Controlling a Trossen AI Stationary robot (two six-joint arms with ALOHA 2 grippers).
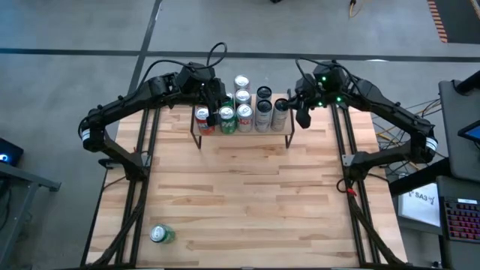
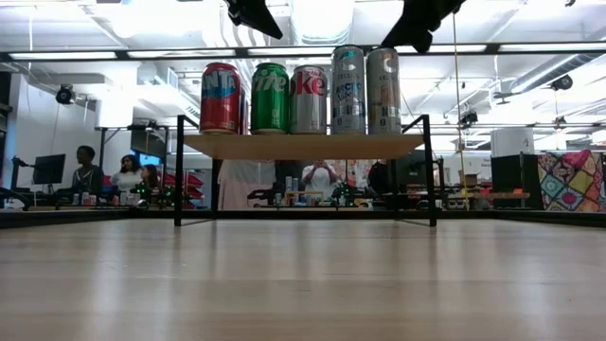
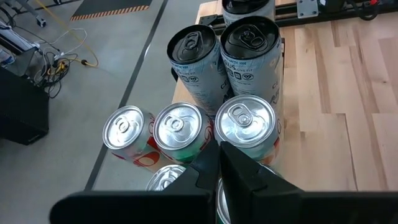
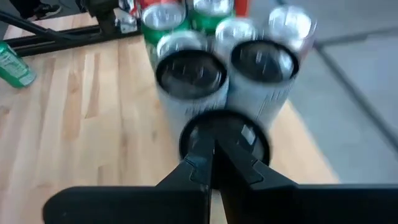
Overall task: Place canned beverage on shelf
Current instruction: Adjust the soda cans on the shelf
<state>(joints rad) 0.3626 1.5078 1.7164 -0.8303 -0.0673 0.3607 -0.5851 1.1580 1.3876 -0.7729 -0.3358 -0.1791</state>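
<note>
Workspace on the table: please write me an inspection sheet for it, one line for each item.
Surface: light-wood table, mostly bare.
Job's things: shelf at the far edge carries several upright cans; one green can stands upright at the table's near left corner.
Clutter: nothing seen.
Grippers: left gripper shut, empty, above the shelf's cans; right gripper shut, empty, above the shelf's right end.
Cables: loose wires on the floor.
Surroundings: people sit at desks behind the table.
</note>
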